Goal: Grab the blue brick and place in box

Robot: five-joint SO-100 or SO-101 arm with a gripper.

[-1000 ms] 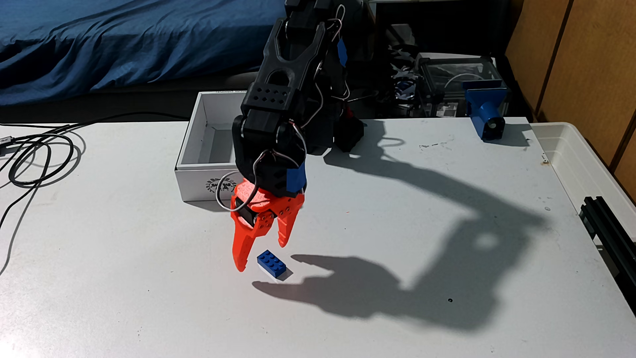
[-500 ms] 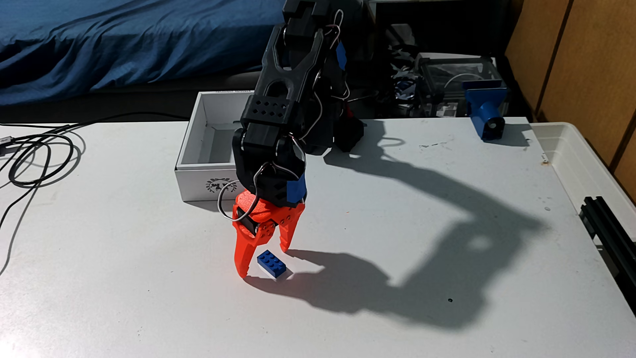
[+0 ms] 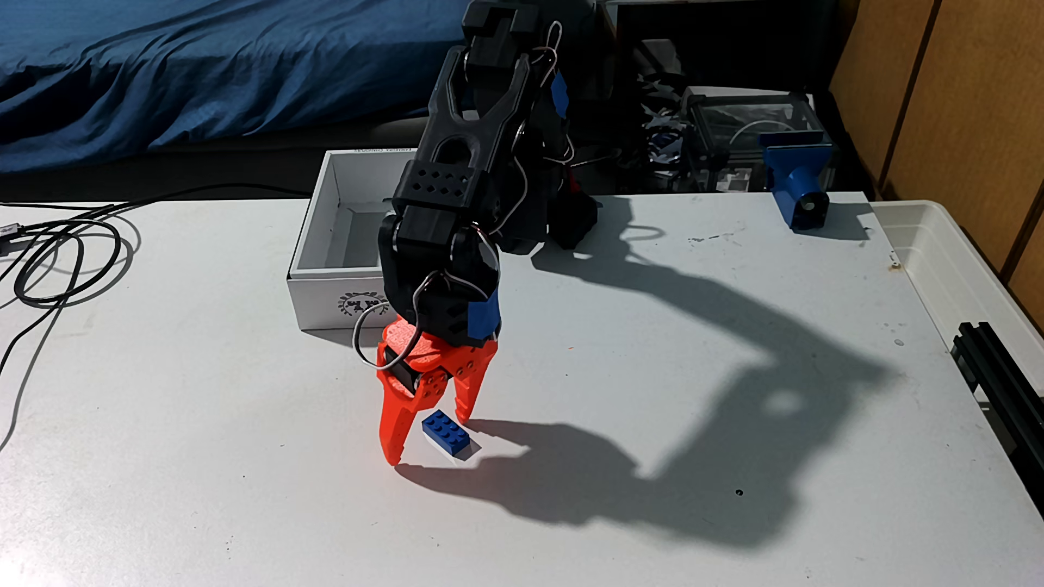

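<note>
Fixed view: one tool (image 3: 429,443) spread wide, empty, straddling one blue brick (image 3: 446,434); one box (image 3: 333,248).

Hard light from the left throws sharp shadows rightward; background dim.

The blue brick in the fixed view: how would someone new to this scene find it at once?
Start at the white tabletop and follow the black arm down to its orange two-finger gripper. Between the open fingers lies the small dark-blue studded plastic brick. It is far smaller than the blue printed mount at the table's far edge.
</note>
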